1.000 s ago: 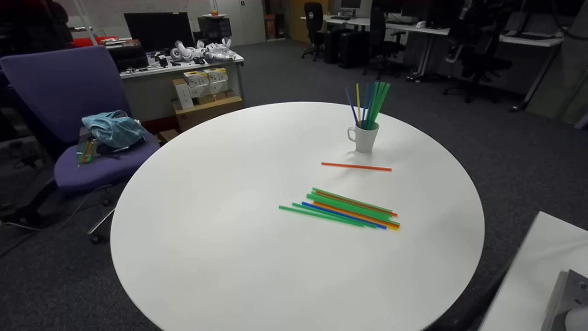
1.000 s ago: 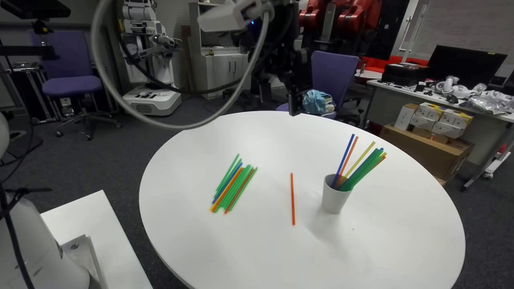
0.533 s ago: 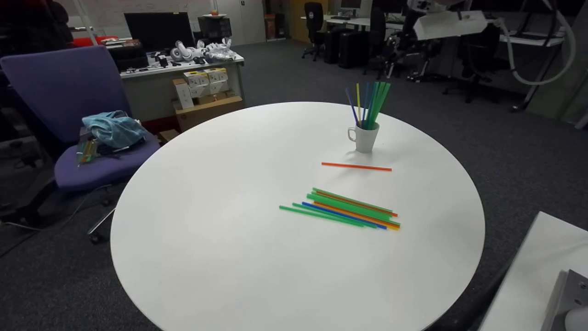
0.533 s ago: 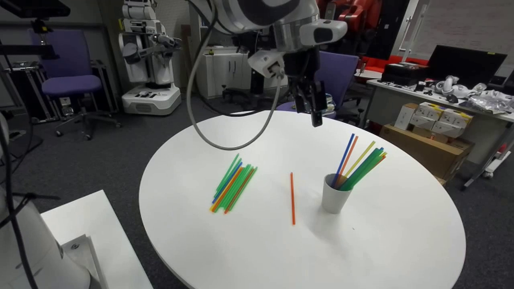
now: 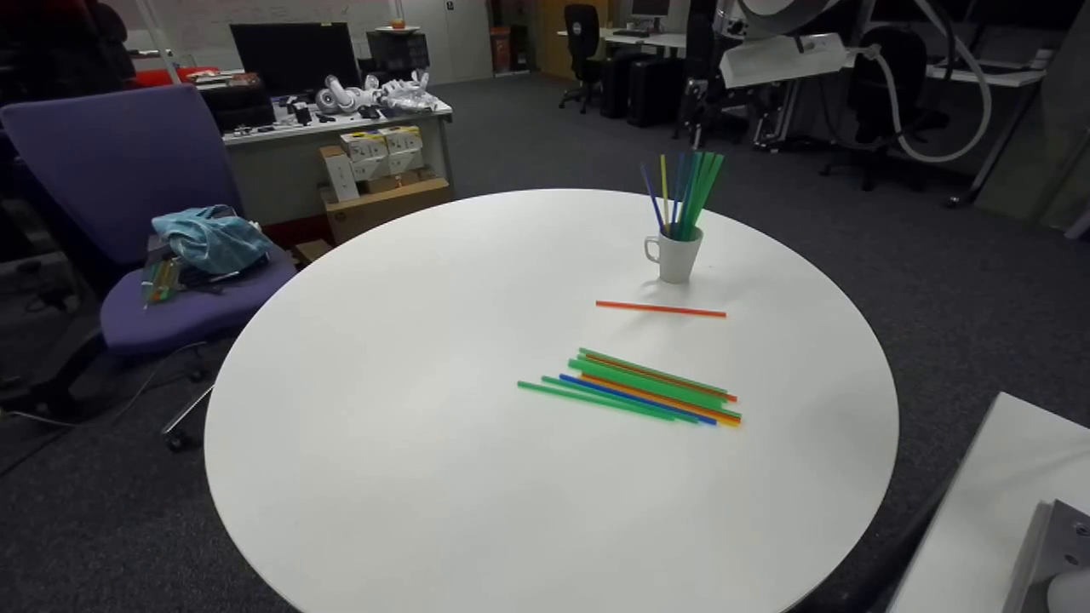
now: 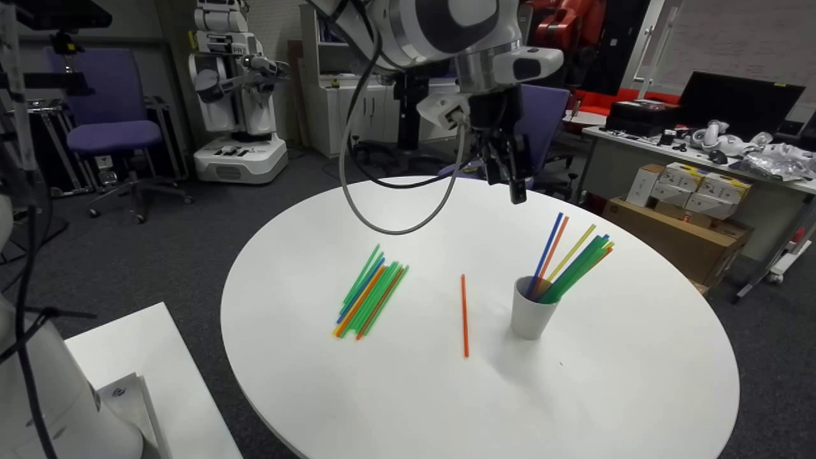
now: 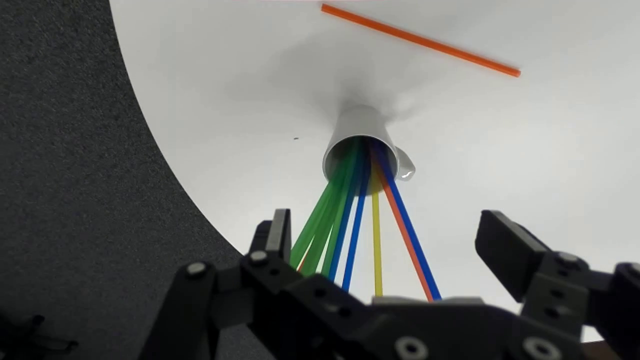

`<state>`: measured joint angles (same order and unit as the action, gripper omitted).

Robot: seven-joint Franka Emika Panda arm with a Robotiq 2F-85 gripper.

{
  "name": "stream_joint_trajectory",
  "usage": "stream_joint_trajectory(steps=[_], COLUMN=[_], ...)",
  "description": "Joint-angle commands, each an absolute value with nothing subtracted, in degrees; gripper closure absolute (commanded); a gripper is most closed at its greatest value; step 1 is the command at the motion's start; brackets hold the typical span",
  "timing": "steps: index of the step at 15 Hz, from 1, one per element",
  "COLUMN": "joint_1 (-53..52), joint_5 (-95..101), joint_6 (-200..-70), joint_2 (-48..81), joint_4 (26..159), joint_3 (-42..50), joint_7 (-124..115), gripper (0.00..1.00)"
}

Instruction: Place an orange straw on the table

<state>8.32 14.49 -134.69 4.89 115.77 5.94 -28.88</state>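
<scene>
An orange straw [image 5: 661, 308] lies alone on the round white table [image 5: 409, 383], beside the white mug; it also shows in an exterior view [image 6: 465, 315] and the wrist view [image 7: 420, 39]. Another orange straw [image 7: 405, 235] leans in the mug [image 7: 362, 122] against a blue straw. The mug [image 6: 529, 319] stands upright and also holds green, blue and yellow straws. My gripper [image 7: 385, 215] is open and empty, its fingers wide apart, with the mug's straws running between them in the wrist view. In an exterior view the gripper [image 6: 507, 188] hangs above the table, up-left of the mug's straws.
A pile of green, blue, yellow and orange straws [image 6: 370, 296] lies on the table. A purple chair [image 5: 196, 298] stands by the table. A grey cable [image 6: 395, 229] loops from my wrist over the table.
The arm has come into an exterior view and moved left there. In the other exterior view it has moved right and downward, toward the mug. The straws and mug have not moved.
</scene>
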Motion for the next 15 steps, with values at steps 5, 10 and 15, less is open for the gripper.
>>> stream_joint_trajectory(steps=[5, 10, 15], joint_1=[5.95, 3.03, -0.34], joint_5=[14.95, 13.3, 17.43], joint_6=[-132.9, -133.52, -136.14], joint_2=[10.86, 20.05, 30.89], joint_4=[109.82, 101.0, 90.8], joint_3=[7.31, 7.87, 11.62], joint_7=[-36.31, -44.62, -50.34], gripper=[0.0, 0.0, 0.0])
